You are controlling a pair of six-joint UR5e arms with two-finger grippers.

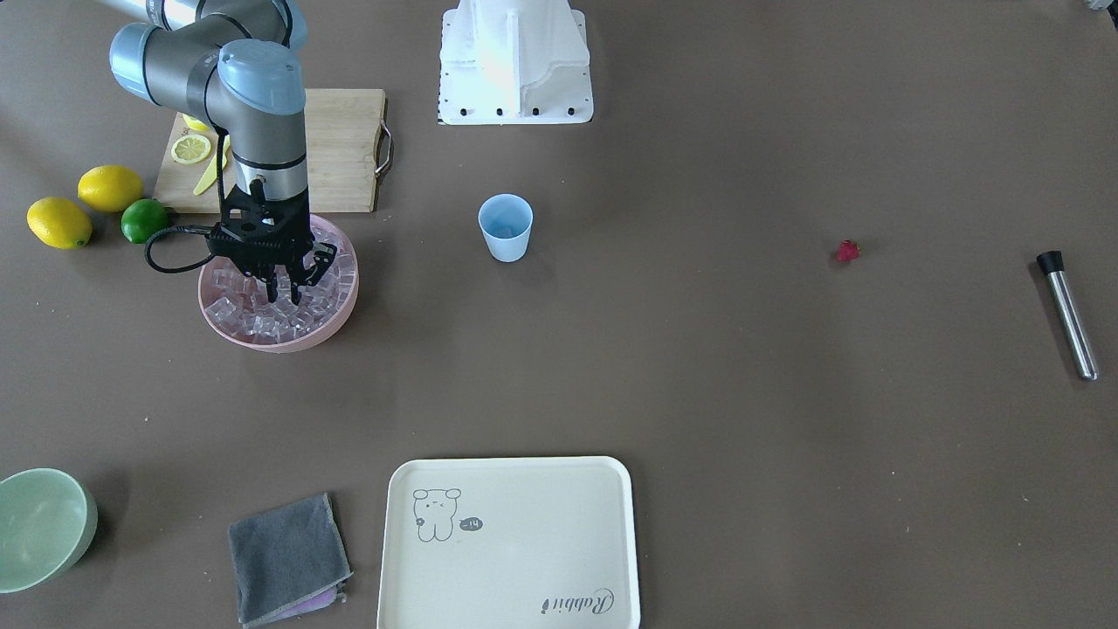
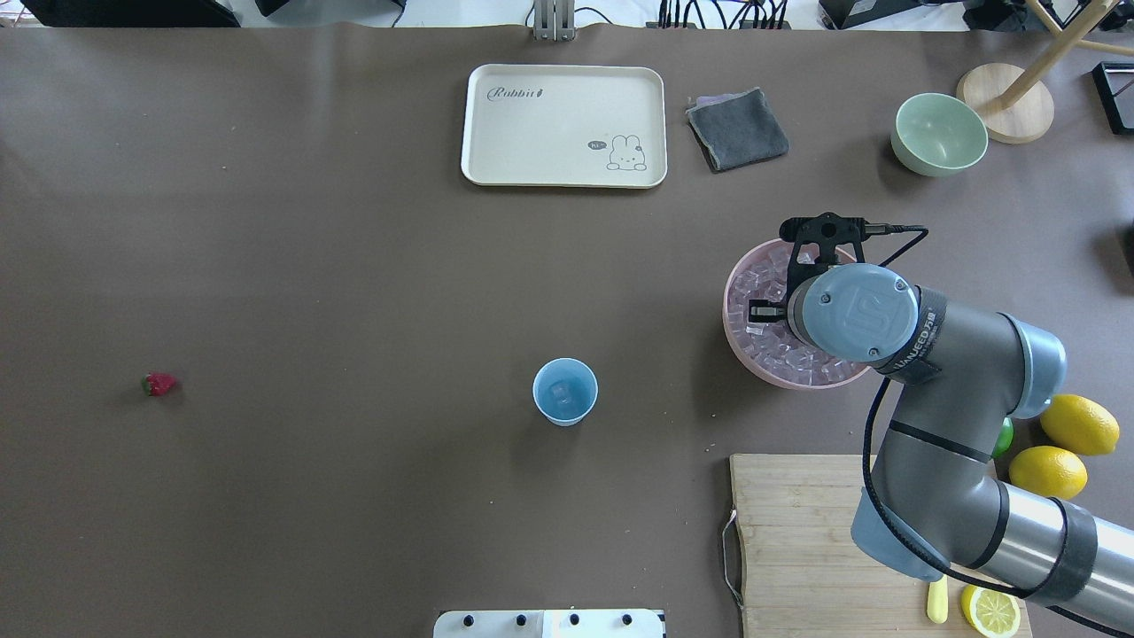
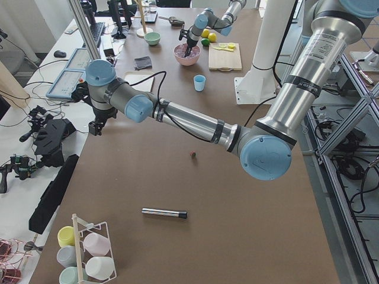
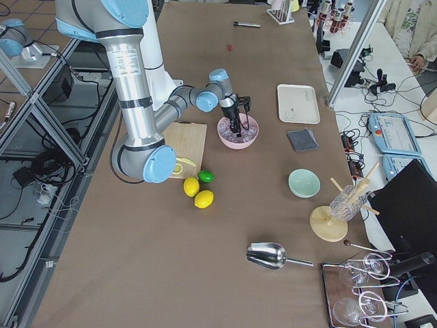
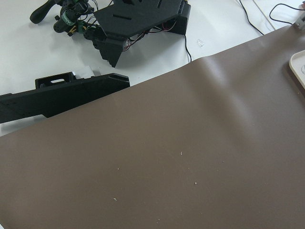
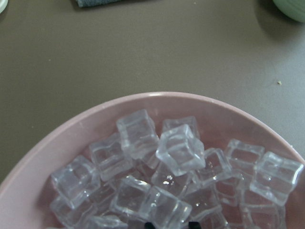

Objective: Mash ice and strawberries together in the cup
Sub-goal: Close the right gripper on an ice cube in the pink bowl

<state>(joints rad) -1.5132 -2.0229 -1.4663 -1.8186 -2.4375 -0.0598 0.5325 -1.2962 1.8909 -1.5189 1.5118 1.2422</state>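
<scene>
Dozens of clear ice (image 6: 180, 149) cubes lie heaped in the pink bowl (image 6: 66, 138) at the right of the table (image 2: 354, 266), as the overhead view shows it. The right gripper (image 1: 286, 290) points down at a slant into that heap. Its two black fingertips (image 6: 192, 225) stand apart at the bottom edge of the wrist view, down among the top cubes, and one cube lies just ahead of the gap between them. Whether either tip touches that cube cannot be told. The blue cup (image 2: 564, 392) stands upright mid-table, well left of the bowl and a little nearer the robot, with what looks like one cube at its bottom. The strawberry (image 2: 159, 384) lies alone on the bare table far to the left, well apart from cup and bowl. The left gripper (image 3: 96, 125) hangs over the table's far left edge, and whether its fingers are apart or together cannot be told.
</scene>
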